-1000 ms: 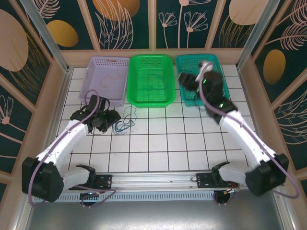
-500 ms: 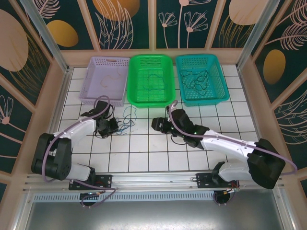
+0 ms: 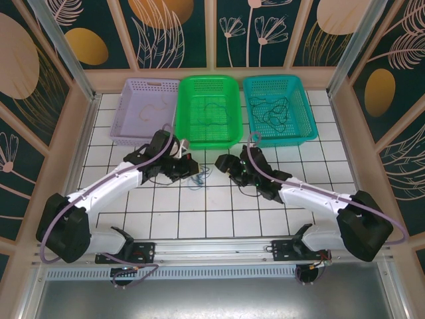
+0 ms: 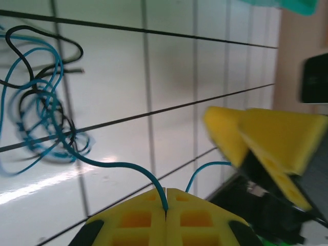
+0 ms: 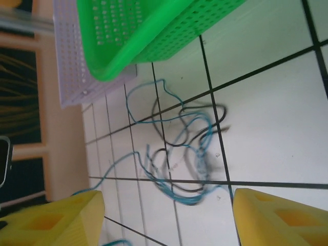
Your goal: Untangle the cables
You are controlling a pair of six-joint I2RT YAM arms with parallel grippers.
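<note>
A tangle of blue and black cables (image 3: 199, 177) lies on the white tiled table between my two grippers. My left gripper (image 4: 166, 191) is shut on a blue cable (image 4: 128, 168) that runs from its fingertips back to the tangle (image 4: 43, 125). From above, that left gripper (image 3: 185, 166) sits just left of the pile. My right gripper (image 5: 168, 199) stands open, its yellow fingers wide apart, with the tangle (image 5: 187, 154) on the table beyond them. In the top view the right gripper (image 3: 226, 163) is just right of the pile.
Three baskets line the far side: lilac (image 3: 133, 90) with a tan wire, green (image 3: 187, 90) with a green wire, teal (image 3: 302, 106) with black wires. The green basket's corner (image 5: 148, 31) and the lilac basket (image 5: 69, 72) are close behind the tangle. Wooden walls enclose the table.
The left gripper closed on the blue cable and moved right, dragging the tangle with it. The right arm swung from the teal basket down to the table centre and opened wider.
</note>
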